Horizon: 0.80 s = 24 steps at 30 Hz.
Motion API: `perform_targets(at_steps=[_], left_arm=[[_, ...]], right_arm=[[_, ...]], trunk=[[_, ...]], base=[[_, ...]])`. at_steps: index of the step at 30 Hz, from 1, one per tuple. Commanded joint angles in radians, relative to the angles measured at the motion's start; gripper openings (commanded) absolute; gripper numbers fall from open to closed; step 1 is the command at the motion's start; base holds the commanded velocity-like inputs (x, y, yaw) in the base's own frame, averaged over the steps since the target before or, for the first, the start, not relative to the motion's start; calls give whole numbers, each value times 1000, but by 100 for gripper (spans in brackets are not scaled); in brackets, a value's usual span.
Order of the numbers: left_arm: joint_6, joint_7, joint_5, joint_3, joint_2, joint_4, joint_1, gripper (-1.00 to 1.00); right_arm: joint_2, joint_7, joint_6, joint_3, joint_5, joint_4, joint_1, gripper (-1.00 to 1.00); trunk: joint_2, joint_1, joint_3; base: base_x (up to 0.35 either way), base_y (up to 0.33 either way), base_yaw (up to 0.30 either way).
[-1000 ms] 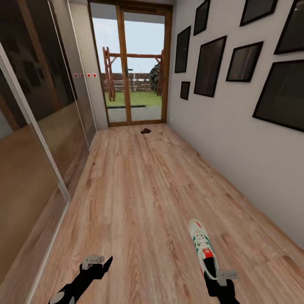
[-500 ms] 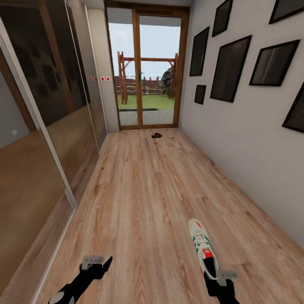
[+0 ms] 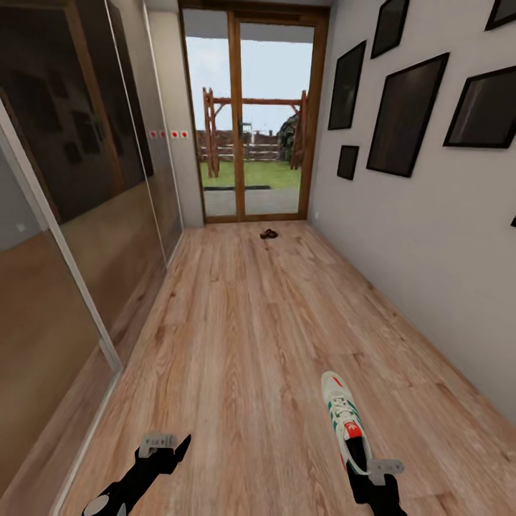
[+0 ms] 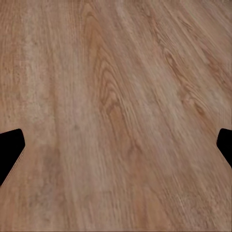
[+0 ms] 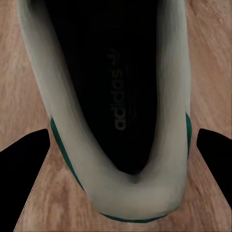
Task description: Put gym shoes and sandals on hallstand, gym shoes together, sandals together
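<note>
- Swinging leftward, the head camera is bringing the glass door (image 3: 251, 122) toward centre; both arms are keeping their place
- right pincer (image 3: 374, 479) is gripping the gym shoe (image 3: 345, 418) at its heel, above the corridor floor (image 3: 236, 344)
- left pincer (image 3: 166, 446) is hanging open, empty
- sandals (image 3: 269, 233) are lying far off by the door; best keeping the shoe clamped while driving

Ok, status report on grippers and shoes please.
Left gripper open, empty. Right gripper shut on gym shoe, heel end. Sandals far down corridor floor, by glass door.

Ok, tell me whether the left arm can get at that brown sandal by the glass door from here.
Probably not. The sandal lies far down the corridor floor by the glass door, while the left gripper hangs low near the robot; nothing blocks the way.
</note>
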<state>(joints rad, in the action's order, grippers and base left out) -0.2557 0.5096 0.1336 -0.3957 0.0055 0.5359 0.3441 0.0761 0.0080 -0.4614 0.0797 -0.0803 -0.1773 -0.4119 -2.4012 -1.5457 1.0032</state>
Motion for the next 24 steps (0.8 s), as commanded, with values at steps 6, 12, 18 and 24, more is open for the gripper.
perform_targets(at_steps=[6, 12, 18, 24], left_arm=[[-6, 6, 11, -8, -1, -1, 1, 100], [-6, 6, 11, -8, 0, -1, 1, 100], [-7, 6, 11, -8, -1, -1, 1, 100], [-7, 6, 9, -8, -1, -1, 1, 100]], right_arm=[[1, 1, -3, 8, -9, 1, -1, -100], [1, 1, -3, 8, -9, 1, -1, -100], [1, -2, -5, 7, -10, 0, -1, -100], [1, 0, -3, 7, -9, -1, -1, -100]], trunk=[[0, 0, 1], [0, 0, 1], [0, 0, 1], [0, 0, 1]], base=[[338, 0, 0], [338, 0, 0], [338, 0, 0], [338, 0, 0]])
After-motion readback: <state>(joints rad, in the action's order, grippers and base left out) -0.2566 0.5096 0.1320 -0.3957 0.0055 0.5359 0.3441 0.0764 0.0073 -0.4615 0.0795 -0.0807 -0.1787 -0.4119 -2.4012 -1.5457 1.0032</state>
